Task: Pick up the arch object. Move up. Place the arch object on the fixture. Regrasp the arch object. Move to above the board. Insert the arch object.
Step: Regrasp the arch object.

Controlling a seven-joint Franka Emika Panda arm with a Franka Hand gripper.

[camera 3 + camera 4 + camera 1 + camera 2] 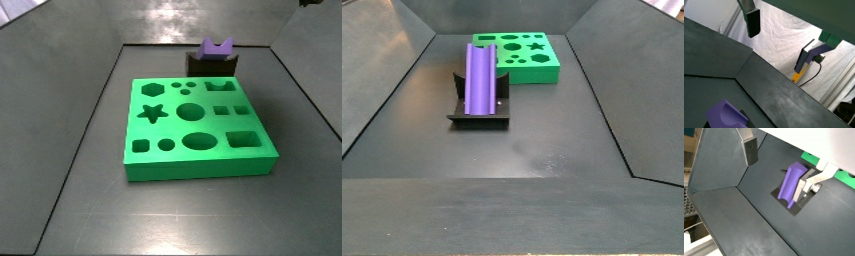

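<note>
Finds the gripper up above the floor, out of frame in both side views and showing only in both wrist views; spreads its two fingers wide, with nothing pinched between them; hangs over the fixture without touching anything.

Places the arch object on the fixture, free of the gripper; shows as a long purple block with its groove running down the face turned towards the camera in a side view; shows end-on in a side view, notched end up, above the dark fixture; cannot tell from these views whether it stands upright or leans. Appears in a wrist view between the two spread fingers but lower down, resting against the dark bracket; appears in a wrist view only as a purple corner at the edge of the frame, well apart from the dark pad of the finger.

Sets the board flat on the floor, bright green, with star, round, square, hexagon and oval cut-outs all empty; lies just beside the fixture, which stands off one short edge of it; shows in a side view beyond the fixture, and in a wrist view only as a green strip behind one finger.

Rings everything with dark sloped walls rising from the floor.
</note>
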